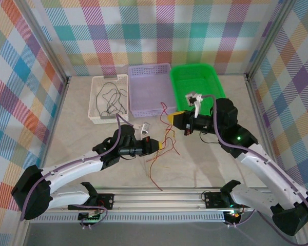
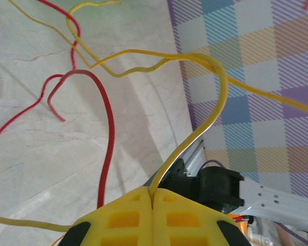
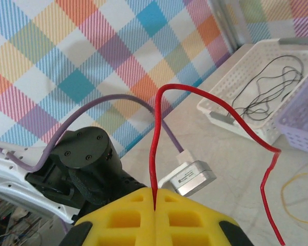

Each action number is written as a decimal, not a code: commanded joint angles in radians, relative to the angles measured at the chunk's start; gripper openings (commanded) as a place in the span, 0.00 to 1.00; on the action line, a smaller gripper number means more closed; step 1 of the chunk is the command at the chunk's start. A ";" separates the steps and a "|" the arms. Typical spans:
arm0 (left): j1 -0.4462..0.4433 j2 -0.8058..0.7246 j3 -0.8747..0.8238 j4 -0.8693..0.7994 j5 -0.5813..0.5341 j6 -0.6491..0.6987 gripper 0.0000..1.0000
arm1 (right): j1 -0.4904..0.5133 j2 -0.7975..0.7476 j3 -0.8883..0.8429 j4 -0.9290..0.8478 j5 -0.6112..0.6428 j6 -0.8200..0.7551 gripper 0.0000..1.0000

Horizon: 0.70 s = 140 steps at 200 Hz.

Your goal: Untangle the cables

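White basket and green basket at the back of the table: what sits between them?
A purple basket, standing in a row with the white basket and the green basket, as the top view shows.

1. The yellow cable (image 2: 224, 87) and red cable (image 3: 155, 154) are sheathed in smooth, faintly glossy plastic.
2. The left gripper (image 2: 153, 193) and right gripper (image 3: 155, 193) are tipped with matt yellow moulded plastic.
3. The table (image 1: 77, 133) is surfaced in pale, smooth, marble-veined material.
4. The white basket (image 1: 92, 100), purple basket (image 1: 149, 66) and green basket (image 1: 192, 65) are made of plastic.
5. The rail (image 1: 159, 197) is ribbed bare metal.
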 commanded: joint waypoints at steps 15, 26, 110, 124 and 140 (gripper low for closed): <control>-0.015 -0.026 0.022 -0.082 -0.028 0.072 0.00 | -0.015 -0.059 0.058 -0.099 0.120 -0.064 0.00; -0.015 -0.025 0.019 -0.091 -0.028 0.081 0.00 | -0.017 -0.073 0.061 -0.102 0.142 -0.065 0.00; 0.023 -0.041 0.060 -0.267 -0.121 0.218 0.00 | -0.024 -0.114 0.134 -0.168 0.187 -0.099 0.00; 0.050 -0.054 0.082 -0.322 -0.138 0.250 0.00 | -0.024 -0.113 0.145 -0.177 0.190 -0.099 0.00; 0.091 -0.068 0.098 -0.367 -0.135 0.282 0.00 | -0.025 -0.103 0.161 -0.184 0.186 -0.101 0.00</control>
